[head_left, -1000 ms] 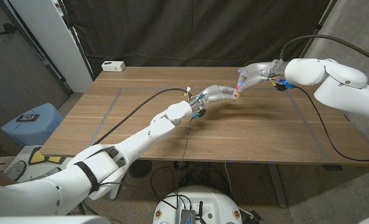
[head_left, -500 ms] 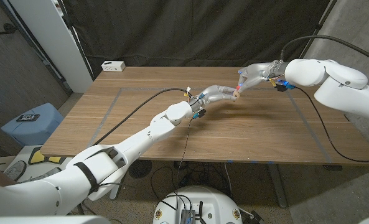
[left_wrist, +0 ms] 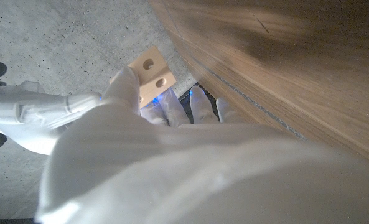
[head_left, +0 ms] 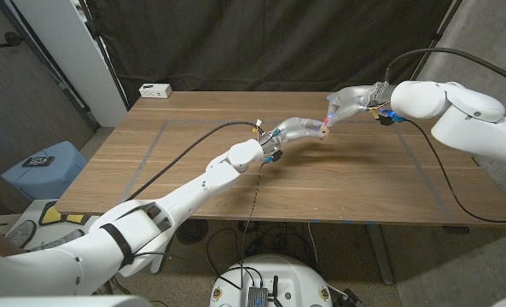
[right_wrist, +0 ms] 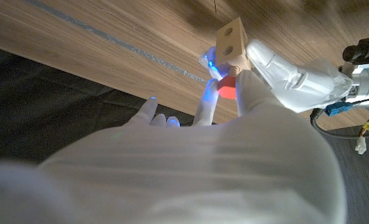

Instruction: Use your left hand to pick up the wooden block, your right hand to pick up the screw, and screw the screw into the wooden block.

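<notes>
The left hand (head_left: pixel 299 130) grips the wooden block (right_wrist: pixel 232 38) — the right hand (head_left: pixel 346 104) pinches the red-headed screw (right_wrist: pixel 228 87) against it. A tilted screw could jam or slip free.

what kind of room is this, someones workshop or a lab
Most likely a robot lab or test cell rather than a workshop: a plain wooden table with tape lines marked on it, black curtains hung behind, bare concrete floor, and cables trailing under the table.

left hand (left_wrist: pixel 172 168) holds the wooden block (left_wrist: pixel 150 78) above the table (left_wrist: pixel 284 56).
</notes>
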